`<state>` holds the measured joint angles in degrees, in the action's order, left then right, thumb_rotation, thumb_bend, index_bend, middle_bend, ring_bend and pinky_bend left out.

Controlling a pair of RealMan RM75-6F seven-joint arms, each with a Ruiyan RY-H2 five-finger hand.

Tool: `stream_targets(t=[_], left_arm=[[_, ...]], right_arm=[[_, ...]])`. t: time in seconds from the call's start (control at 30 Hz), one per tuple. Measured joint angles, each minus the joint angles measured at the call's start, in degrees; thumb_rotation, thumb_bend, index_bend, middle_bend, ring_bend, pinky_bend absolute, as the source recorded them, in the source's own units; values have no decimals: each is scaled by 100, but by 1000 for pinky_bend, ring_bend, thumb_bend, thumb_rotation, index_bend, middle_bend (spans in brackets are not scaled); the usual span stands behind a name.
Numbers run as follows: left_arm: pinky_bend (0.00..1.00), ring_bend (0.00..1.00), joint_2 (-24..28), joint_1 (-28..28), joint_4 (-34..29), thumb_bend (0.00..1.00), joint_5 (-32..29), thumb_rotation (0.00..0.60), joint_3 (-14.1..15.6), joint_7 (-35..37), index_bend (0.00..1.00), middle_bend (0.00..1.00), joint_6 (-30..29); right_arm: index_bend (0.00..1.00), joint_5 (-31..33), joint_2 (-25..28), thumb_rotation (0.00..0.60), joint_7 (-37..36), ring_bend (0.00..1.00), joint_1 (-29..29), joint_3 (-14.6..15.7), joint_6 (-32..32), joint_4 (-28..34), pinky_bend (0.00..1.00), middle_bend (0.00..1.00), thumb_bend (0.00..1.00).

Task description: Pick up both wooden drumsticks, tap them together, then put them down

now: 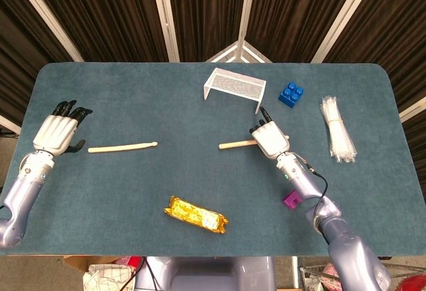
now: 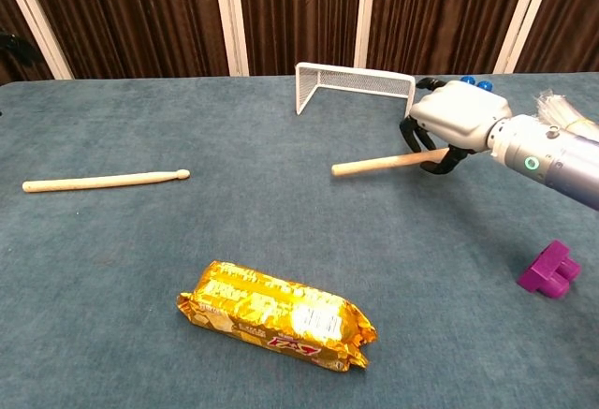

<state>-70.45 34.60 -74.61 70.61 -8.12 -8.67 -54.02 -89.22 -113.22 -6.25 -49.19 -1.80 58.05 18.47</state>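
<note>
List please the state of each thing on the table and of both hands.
Left drumstick: flat on table, untouched.
Right drumstick: held by right hand, lying level.
Left hand: empty, beside left drumstick.
Snack pack: lying flat, sealed.
Toy football goal: standing upright.

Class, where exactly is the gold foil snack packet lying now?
The gold foil snack packet lies near the table's front edge, centre-left in the head view, below the free wooden drumstick.
</note>
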Motion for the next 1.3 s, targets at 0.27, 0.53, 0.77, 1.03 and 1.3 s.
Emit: stream_targets(t=[0.27,0.53,0.77,1.03,1.3], left_arm=[[0,0,-4,-10,74,443,-38,600,14,65,160,145,37],[0,0,52,-17,31,443,1,600,12,132,151,137,7],[0,0,136,-30,-100,414,103,600,29,120,116,89,-89],[0,0,417,-180,-574,382,348,600,125,-7,79,38,-426],[0,0,694,-604,-866,382,726,600,395,-166,72,29,-1048]], right_arm=[[444,242,69,600,386,291,-3,-200,-246,297,21,448,588],[281,682,271,600,1120,214,41,-529,-586,825,9,311,588],[112,1309,603,600,2142,146,148,-926,-887,1597,3,169,361],[21,1937,1342,600,2598,86,547,-1547,-217,3087,3,79,306],[20,1829,2333,600,1656,86,1092,-1663,373,3834,3,79,306]])
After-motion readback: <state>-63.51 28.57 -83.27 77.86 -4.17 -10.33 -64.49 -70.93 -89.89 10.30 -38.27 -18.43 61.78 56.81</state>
